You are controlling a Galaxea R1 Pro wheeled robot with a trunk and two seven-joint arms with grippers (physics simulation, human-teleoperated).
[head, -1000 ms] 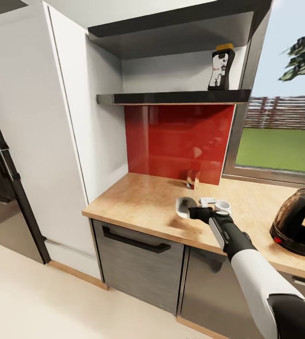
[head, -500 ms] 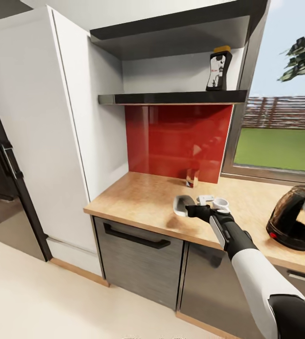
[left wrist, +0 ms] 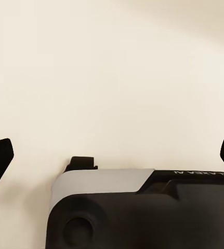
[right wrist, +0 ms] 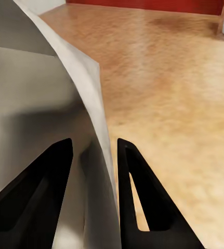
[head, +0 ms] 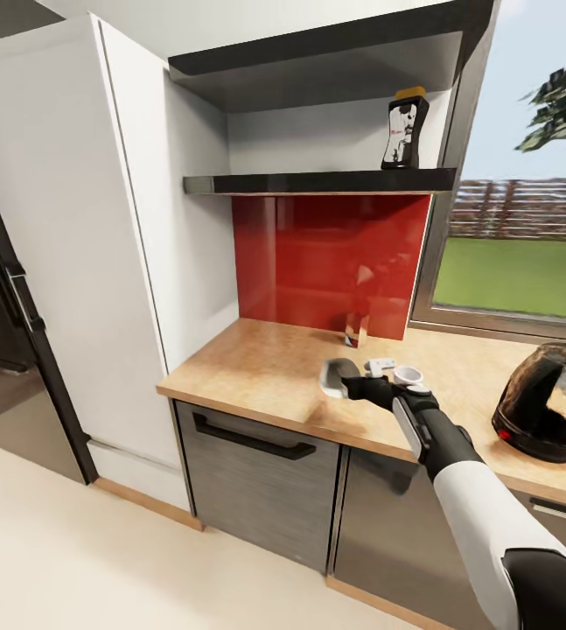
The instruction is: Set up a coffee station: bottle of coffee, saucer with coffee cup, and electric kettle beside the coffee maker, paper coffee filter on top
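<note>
Bright, even daylight render, sharp across most of the scene.

Light comes from the window (head: 519,262) beyond the right gripper (head: 345,386), and the red wall panel (head: 331,262) behind that gripper carries soft glossy reflections. A faint shadow lies on the counter (head: 256,372) under the gripper, and deeper shade sits beneath the shelf (head: 317,182) above it. Straight edges bow slightly near the head view's borders. In the right wrist view the grey sheet (right wrist: 44,114) close to the fingers looks soft. The left wrist view is flat and pale.
</note>
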